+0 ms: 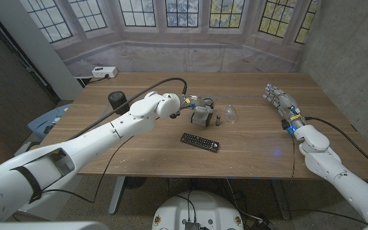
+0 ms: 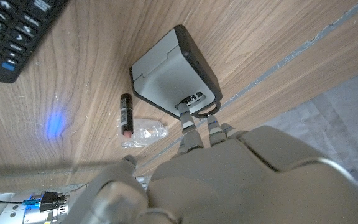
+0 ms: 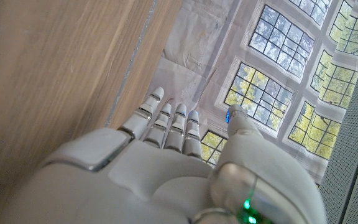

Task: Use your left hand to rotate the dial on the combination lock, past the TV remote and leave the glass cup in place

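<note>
My left hand (image 1: 193,105) has fingertips (image 2: 186,122) on the combination lock (image 2: 174,73) dials, mid-table (image 1: 248,144), beyond the TV remote (image 1: 200,142), beside the glass cup (image 1: 230,113). Right hand (image 1: 281,101) open, fingers straight.

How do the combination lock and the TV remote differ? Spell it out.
The combination lock is a grey, boxy block with a dark edge; the TV remote is a black, flat, slim bar covered in buttons. The left hand's fingertips reach the lock's dial end, while the remote lies untouched, nearer the robot. Both rest on the wooden table.
</note>
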Motion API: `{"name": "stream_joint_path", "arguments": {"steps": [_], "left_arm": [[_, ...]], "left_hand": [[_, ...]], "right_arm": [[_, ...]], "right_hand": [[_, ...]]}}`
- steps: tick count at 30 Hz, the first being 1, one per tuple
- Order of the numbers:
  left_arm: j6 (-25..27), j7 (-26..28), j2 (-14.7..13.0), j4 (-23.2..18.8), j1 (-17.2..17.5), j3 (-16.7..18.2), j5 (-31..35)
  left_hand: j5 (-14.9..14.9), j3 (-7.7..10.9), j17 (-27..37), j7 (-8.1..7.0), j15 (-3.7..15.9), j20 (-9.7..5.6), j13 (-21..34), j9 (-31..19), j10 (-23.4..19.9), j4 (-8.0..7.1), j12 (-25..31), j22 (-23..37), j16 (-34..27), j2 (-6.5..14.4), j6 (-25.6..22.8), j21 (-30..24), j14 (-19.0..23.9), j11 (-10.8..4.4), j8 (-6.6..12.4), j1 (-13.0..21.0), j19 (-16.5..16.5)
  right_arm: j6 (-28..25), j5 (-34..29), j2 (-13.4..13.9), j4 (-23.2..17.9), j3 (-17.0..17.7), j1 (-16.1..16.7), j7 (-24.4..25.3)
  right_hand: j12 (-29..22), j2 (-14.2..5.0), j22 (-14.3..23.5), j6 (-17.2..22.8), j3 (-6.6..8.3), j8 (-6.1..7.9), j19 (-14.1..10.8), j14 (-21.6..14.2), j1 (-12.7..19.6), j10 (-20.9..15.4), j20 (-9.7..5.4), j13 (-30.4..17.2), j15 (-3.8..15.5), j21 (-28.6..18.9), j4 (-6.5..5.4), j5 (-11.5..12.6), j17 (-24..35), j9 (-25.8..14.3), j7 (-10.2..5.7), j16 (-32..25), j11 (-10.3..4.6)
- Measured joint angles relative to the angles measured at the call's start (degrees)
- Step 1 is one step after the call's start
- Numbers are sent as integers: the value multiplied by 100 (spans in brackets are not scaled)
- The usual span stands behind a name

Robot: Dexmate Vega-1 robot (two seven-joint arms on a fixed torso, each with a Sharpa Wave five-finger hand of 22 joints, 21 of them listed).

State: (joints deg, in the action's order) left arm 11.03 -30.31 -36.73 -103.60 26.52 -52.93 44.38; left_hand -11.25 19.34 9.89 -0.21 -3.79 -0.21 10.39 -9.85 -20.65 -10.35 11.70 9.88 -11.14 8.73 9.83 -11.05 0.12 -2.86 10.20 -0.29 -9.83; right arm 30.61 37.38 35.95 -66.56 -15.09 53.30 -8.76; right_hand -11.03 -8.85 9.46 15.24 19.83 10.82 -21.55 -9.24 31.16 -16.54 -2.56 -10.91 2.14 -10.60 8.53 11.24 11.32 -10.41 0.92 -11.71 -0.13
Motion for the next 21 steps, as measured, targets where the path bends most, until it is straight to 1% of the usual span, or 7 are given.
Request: {"name": "stream_joint_path", "arguments": {"steps": [8, 15, 16, 21], "left_arm": [[-4, 20, -7, -4, 13, 20, 54], [-32, 48, -6, 2, 13, 21, 72], [-44, 54, -1, 80, 12, 26, 74], [-79, 67, 14, 125, -5, 27, 87]], "left_hand": [[0, 18, 0, 0, 0, 0, 1, 0, 0, 17, 0, 0, 0, 24, 0, 0, 0, 0, 0, 24, 0], [0, 18, 0, 0, 16, 0, 1, 0, -1, 17, -29, 1, 0, 1, 0, 0, 15, 0, 0, 47, 0], [0, 18, 0, 0, 21, 0, 1, 0, -1, 17, -29, 1, 0, 1, 0, 0, 20, 0, 0, 47, 0], [0, 18, 0, 0, 21, 0, 1, -1, -1, 16, -29, 1, 0, 1, 0, 0, 20, 0, 0, 47, 0]], "right_arm": [[0, -6, 3, -9, -7, -5, 9], [-2, -8, 9, -29, -12, -11, 13], [-35, -23, 9, -30, -13, -14, 40], [-51, -26, 10, -31, -16, -24, 46]], "right_hand": [[0, 0, 0, 0, 0, 0, 0, 0, 0, 0, 0, 0, 0, 0, 0, 0, 0, 0, 0, 0, 0], [0, 0, 0, 0, 0, 0, 0, 0, 0, 0, 0, 0, 0, 0, 0, 0, 0, 0, 0, 0, 0], [0, 0, 0, 0, 0, 0, 0, 0, 0, 0, 0, 0, 0, 0, 0, 0, 0, 0, 0, 0, 0], [0, 0, 0, 0, 0, 0, 0, 0, 0, 0, 0, 0, 0, 0, 0, 0, 0, 0, 0, 0, 0]]}}
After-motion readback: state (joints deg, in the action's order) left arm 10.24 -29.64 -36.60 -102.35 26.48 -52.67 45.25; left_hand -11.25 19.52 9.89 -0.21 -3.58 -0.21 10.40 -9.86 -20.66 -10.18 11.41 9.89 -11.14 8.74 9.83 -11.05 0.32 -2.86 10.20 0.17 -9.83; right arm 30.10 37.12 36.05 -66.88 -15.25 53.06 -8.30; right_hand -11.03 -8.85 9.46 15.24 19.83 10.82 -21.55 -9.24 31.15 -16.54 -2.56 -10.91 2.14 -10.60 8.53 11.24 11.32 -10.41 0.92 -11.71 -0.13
